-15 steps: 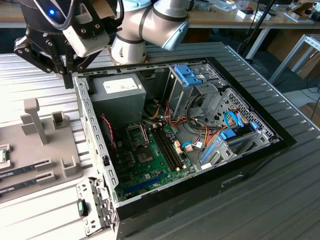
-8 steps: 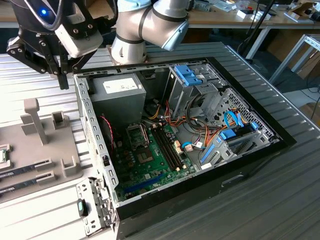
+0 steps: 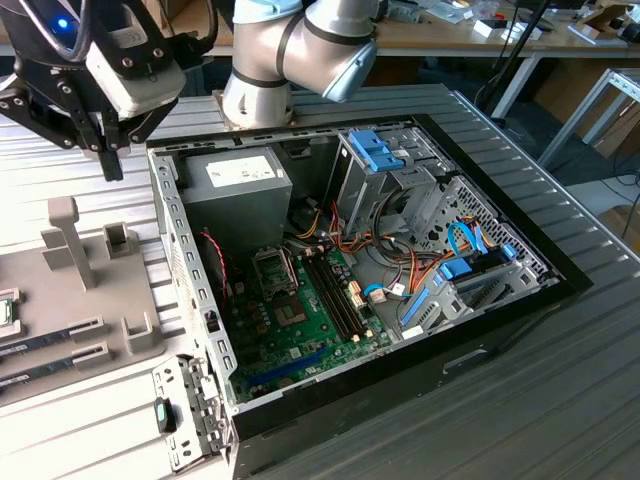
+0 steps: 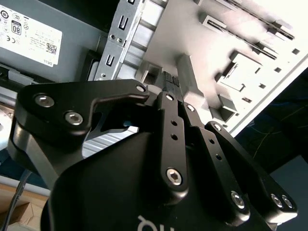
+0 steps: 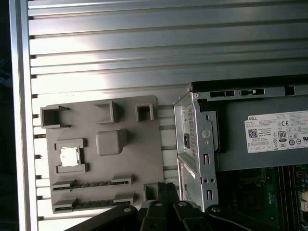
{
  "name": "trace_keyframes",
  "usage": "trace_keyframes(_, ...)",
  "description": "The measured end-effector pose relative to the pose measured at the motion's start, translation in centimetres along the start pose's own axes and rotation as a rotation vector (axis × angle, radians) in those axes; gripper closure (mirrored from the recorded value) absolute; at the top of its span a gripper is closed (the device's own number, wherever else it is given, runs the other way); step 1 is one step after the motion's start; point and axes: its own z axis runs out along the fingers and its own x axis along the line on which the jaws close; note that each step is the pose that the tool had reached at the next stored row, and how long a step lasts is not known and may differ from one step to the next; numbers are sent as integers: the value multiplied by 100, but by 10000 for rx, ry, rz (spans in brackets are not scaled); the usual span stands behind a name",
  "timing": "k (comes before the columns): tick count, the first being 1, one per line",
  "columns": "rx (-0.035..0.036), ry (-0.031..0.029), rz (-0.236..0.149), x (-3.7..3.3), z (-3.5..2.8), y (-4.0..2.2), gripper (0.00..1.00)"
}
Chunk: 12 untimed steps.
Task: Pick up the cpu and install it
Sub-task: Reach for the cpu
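The cpu (image 5: pixel 70 156), a silvery square chip, lies in a recess of the grey holder plate (image 5: pixel 144 159); in the exterior view the cpu (image 3: pixel 5 313) sits at the far left edge. My gripper (image 3: pixel 108 163) hangs high above the table, between the holder plate (image 3: pixel 90 300) and the open computer case (image 3: pixel 190 300), well away from the cpu. Its black fingers (image 4: pixel 169 103) are pressed together with nothing between them; the gripper (image 5: pixel 166 190) shows the same in the first wrist view. The empty socket (image 3: pixel 275 268) sits on the green motherboard (image 3: pixel 310 340) inside the case.
Two memory sticks (image 3: pixel 55 348) lie in slots on the holder plate, beside upright grey posts (image 3: pixel 68 240). Inside the case are a grey power supply (image 3: pixel 235 190), drive cages (image 3: pixel 380 160) and loose cables (image 3: pixel 400 275). The ribbed metal table (image 5: pixel 144 48) surrounds everything.
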Motion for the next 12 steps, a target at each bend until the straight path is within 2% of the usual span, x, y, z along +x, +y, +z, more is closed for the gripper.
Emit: trace_keyframes(12, -1, 0, 0, 119, -3, -9, 89)
